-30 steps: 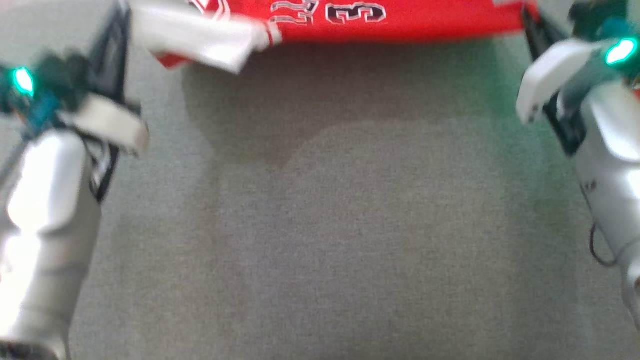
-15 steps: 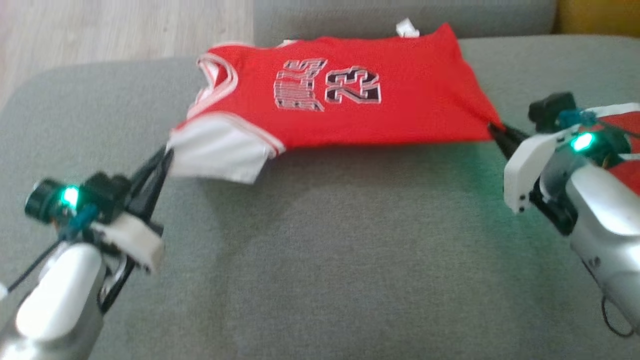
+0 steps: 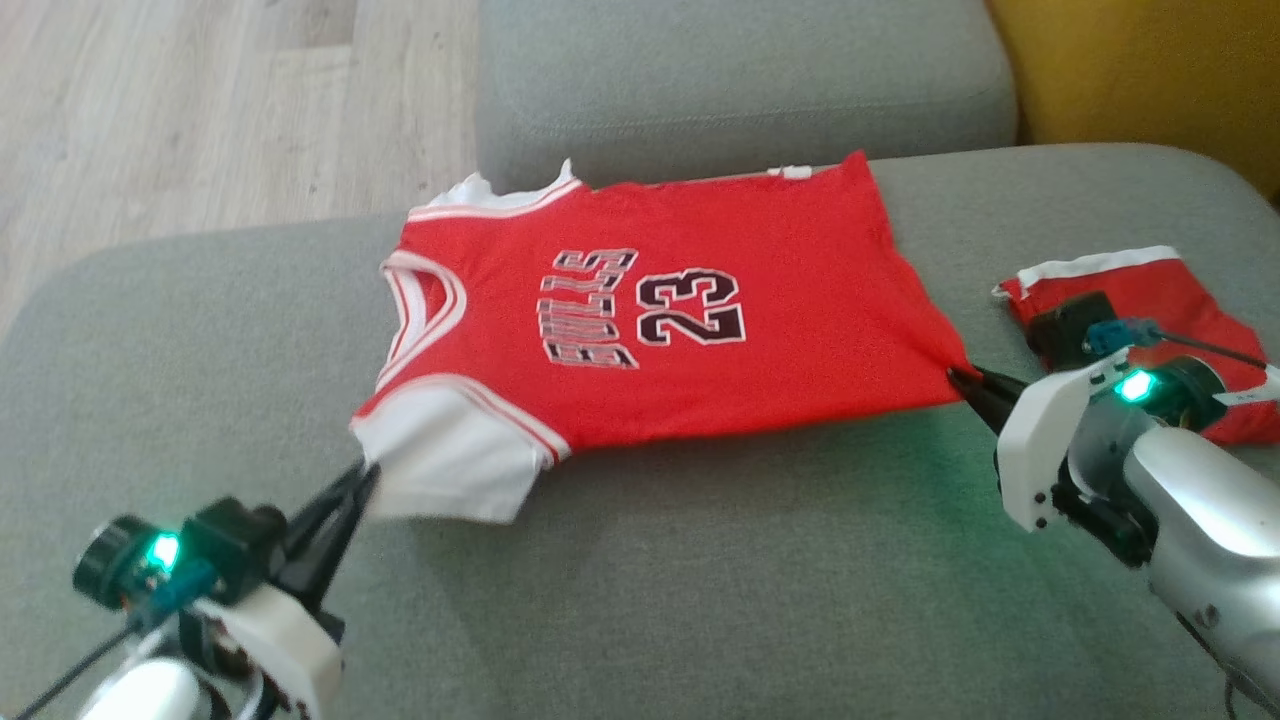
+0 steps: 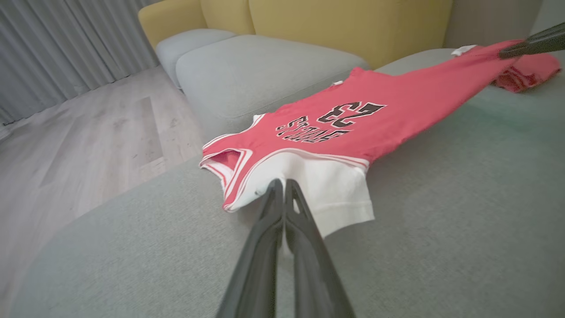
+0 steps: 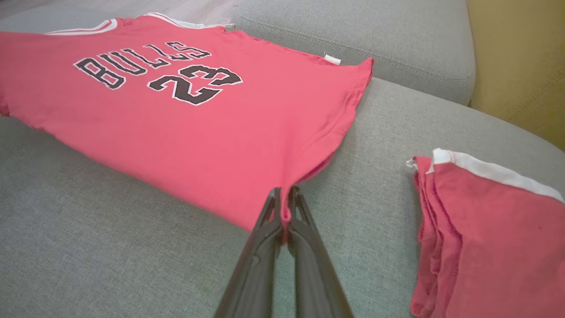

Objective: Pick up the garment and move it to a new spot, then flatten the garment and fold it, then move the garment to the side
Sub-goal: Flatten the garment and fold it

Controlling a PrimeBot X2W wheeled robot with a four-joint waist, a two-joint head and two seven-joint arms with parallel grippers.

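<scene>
The garment [image 3: 700,390] is a red jersey with "BULLS 23" on it and a white sleeve, spread across a grey cushion [image 3: 650,600]. My left gripper [image 3: 366,474] is shut on the white sleeve at the near left corner. My right gripper [image 3: 956,378] is shut on the hem's near right corner. The jersey is stretched between them. In the left wrist view, the left gripper [image 4: 282,184] pinches the garment [image 4: 397,106] at its white sleeve. In the right wrist view, the right gripper [image 5: 284,194] pinches the garment [image 5: 220,145] at a red corner.
Folded red shorts [image 3: 1170,290] with a white band lie on the cushion to the right, close behind my right wrist, shown as shorts [image 5: 485,234] in the right wrist view. A second grey cushion [image 3: 740,80] sits behind. Yellow upholstery [image 3: 1150,70] is at the far right, wooden floor [image 3: 200,100] at the far left.
The head camera has tilted up, so the whole picture has shifted and the full jersey now shows. Both grippers keep their hold on the jersey's near corners.
</scene>
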